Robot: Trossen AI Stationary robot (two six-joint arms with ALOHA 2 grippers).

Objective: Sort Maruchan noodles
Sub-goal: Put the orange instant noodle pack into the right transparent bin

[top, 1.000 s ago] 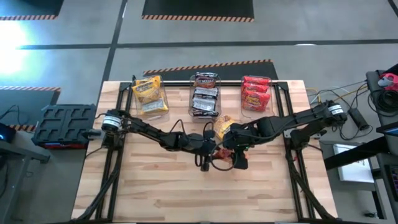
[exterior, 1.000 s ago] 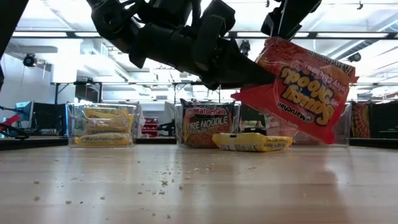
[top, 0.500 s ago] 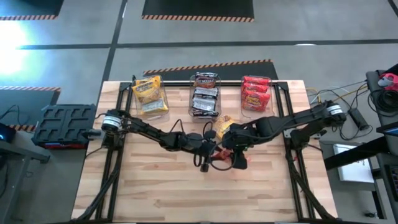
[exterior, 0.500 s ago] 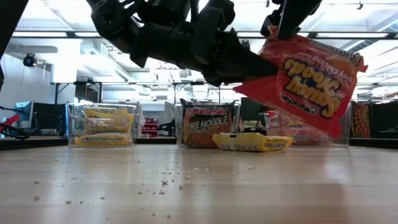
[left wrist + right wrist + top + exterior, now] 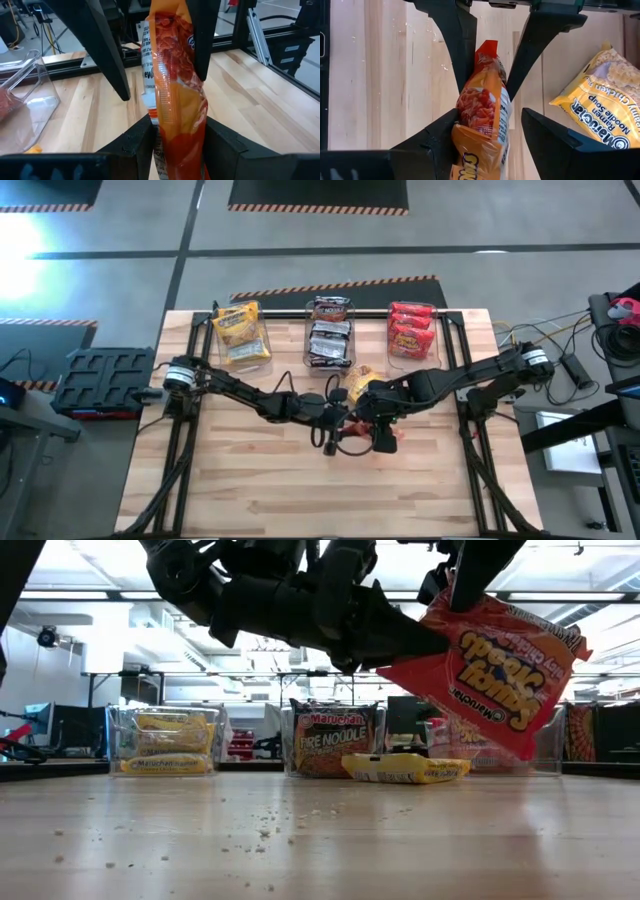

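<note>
Raised slightly: red packet (image 5: 490,670) | left tool (image 5: 175,135) grips it | right tool (image 5: 485,135) seemingly closing, per wrist view

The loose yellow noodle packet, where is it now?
In the high view the yellow noodle packet lies flat on the table, just in front of the middle bin, beside the right arm.

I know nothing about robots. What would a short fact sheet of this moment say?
Held item: red noodle packet, in the air over the table's middle
Left tool: clamped on the packet
Right tool: open, fingers either side of the same packet
Loose on table: one yellow packet
At the back: yellow bin, dark bin, red bin, one wrapper colour each
</note>
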